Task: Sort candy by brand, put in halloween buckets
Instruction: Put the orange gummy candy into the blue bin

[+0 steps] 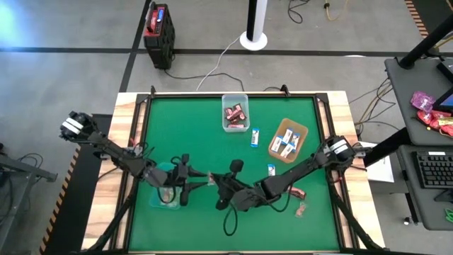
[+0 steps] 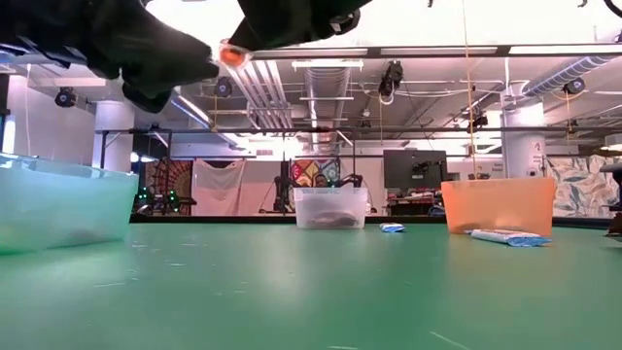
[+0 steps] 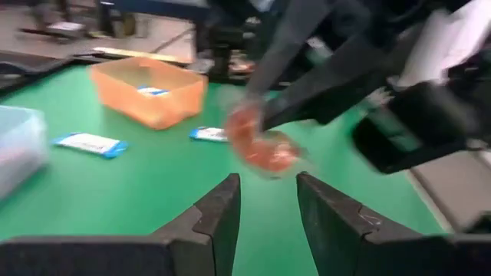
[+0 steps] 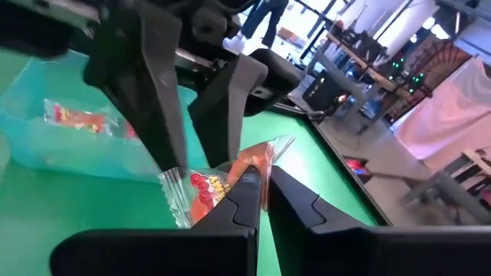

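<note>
Your wrapper print is red and too blurred to read, so no brand. Teal tub (image 1: 164,190) sits at the table's left, the left gripper (image 1: 205,178) beside it, jaws apart around the clear-pinkish candy (image 4: 222,182). Your right gripper (image 4: 259,178) is pinched tight on that same candy, above the green mat (image 1: 198,127). Workshop room behind.

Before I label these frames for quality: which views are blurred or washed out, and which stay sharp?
Left wrist view: the clear-wrapped candy and the right arm behind it are smeared by motion blur. Low view: the ceiling lights glare overhead, leaving the arms as dark silhouettes; the orange tray stays readable. Right wrist view: the candy is fairly sharp. High view: evenly lit.
</note>
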